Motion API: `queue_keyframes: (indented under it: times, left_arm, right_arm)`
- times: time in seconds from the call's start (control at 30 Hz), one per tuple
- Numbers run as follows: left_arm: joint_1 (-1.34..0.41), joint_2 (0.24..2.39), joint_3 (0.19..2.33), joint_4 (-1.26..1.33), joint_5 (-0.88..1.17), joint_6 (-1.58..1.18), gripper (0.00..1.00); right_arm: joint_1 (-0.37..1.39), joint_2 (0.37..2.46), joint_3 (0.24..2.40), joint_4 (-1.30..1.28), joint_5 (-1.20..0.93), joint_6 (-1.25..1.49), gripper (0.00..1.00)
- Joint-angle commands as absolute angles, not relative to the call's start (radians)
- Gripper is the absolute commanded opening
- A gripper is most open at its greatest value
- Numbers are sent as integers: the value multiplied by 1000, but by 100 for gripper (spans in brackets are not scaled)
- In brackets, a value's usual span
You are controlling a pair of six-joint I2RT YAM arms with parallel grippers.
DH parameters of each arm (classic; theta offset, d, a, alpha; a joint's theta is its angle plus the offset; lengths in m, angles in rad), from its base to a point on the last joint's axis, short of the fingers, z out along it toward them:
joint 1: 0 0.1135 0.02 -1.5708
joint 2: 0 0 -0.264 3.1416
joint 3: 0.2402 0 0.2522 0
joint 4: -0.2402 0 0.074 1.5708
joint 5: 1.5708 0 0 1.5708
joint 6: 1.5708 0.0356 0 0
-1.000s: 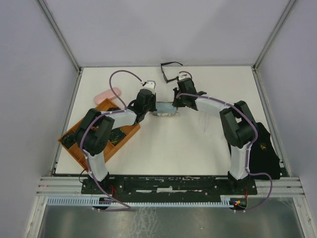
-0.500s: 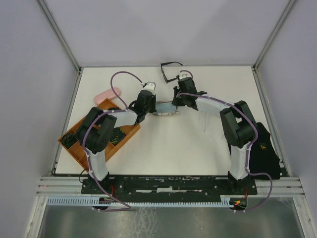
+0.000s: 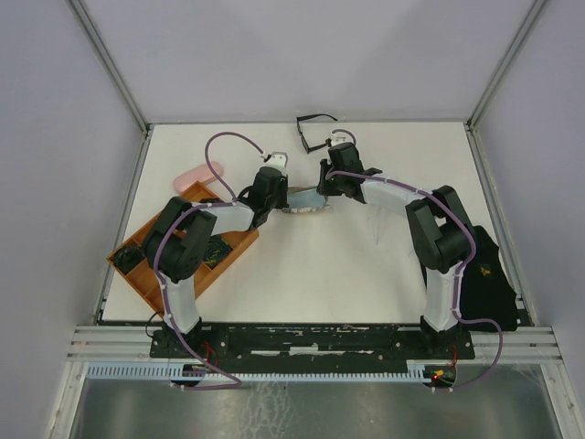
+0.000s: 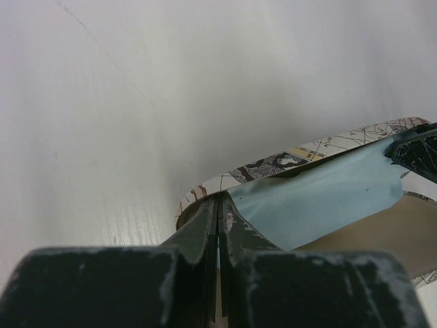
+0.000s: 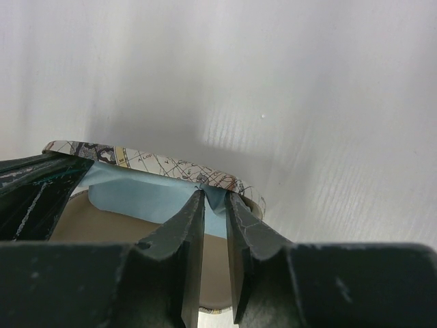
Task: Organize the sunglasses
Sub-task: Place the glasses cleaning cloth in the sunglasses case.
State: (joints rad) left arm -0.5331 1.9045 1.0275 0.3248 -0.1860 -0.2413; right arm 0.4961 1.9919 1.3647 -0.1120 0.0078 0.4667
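An open map-patterned case [image 3: 302, 207] lies on the table between my two grippers, with a light-blue cloth [image 3: 302, 197] stretched over it. My left gripper [image 3: 277, 195] is shut on the cloth's left corner; in the left wrist view the gripper [image 4: 218, 201] pinches the cloth [image 4: 321, 198] at the case rim [image 4: 273, 164]. My right gripper [image 3: 323, 190] is slightly open at the right corner, where the gripper [image 5: 215, 195] has the cloth [image 5: 136, 195] between its fingers by the rim [image 5: 157, 160]. Thin black-framed glasses [image 3: 315, 133] lie at the far edge. Dark sunglasses [image 3: 216, 249] sit in the orange tray [image 3: 151, 274].
A pink case [image 3: 196, 175] lies beyond the tray's far end at the left. A black bag [image 3: 484, 274] lies along the table's right edge. The enclosure walls stand close on all sides.
Almost nothing. Both grippers stay at the case with the cloth held between them; the left gripper and cloth have shifted very slightly.
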Motion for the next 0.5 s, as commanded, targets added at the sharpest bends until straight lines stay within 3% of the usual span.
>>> queue_keyframes:
  times: [0.0,0.47]
  left_arm:
    - [-526,1863,1051,392,-206,-217,3]
    - [-527,1837,1038,417,-211,-217,3]
  right_arm:
    - [493,1995,1367,-70,14,469,26]
    - [491,1983,1358,-73,26,465,27]
